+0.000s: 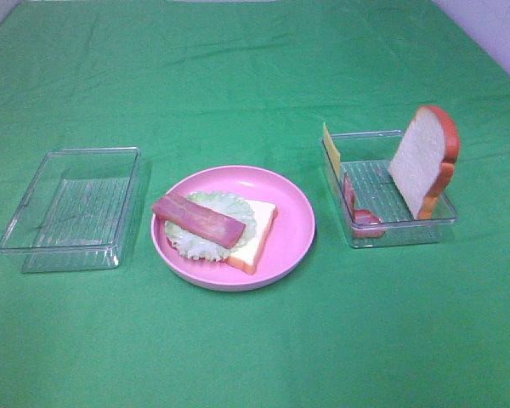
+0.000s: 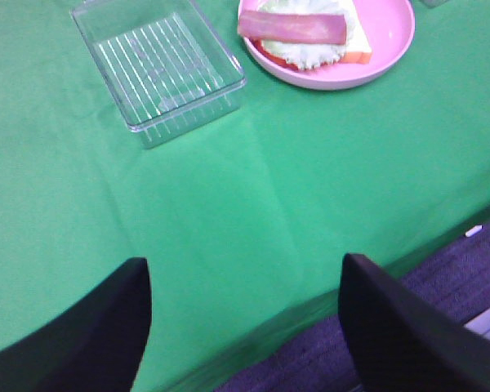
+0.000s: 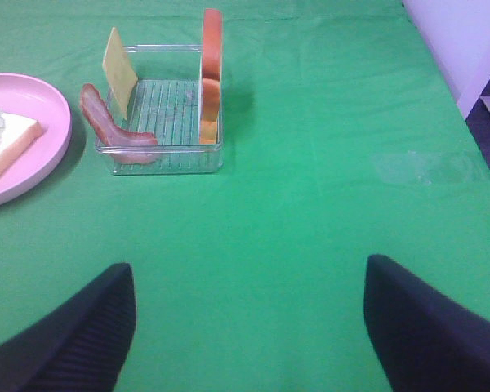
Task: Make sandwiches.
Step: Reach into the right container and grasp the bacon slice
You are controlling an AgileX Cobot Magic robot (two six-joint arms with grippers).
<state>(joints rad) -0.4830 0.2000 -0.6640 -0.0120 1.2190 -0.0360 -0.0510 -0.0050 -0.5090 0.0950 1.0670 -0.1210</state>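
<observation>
Well ahead of the released right hand (image 3: 249, 314), the upright bread slice (image 3: 211, 77) looks light and stiff; pinching its top crust seems best. Left hand (image 2: 245, 306) hangs released too.

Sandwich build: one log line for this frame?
plate: bottom bread, lettuce, bacon stacked | right tray: cheese, second bacon, leaning bread slice | left gripper open | right gripper open

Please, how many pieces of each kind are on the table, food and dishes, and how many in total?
Bread slices: 2
Lettuce leaf: 1
Bacon strips: 2
Cheese square: 1
Pink plate: 1
Clear trays: 2
Total: 9
</observation>
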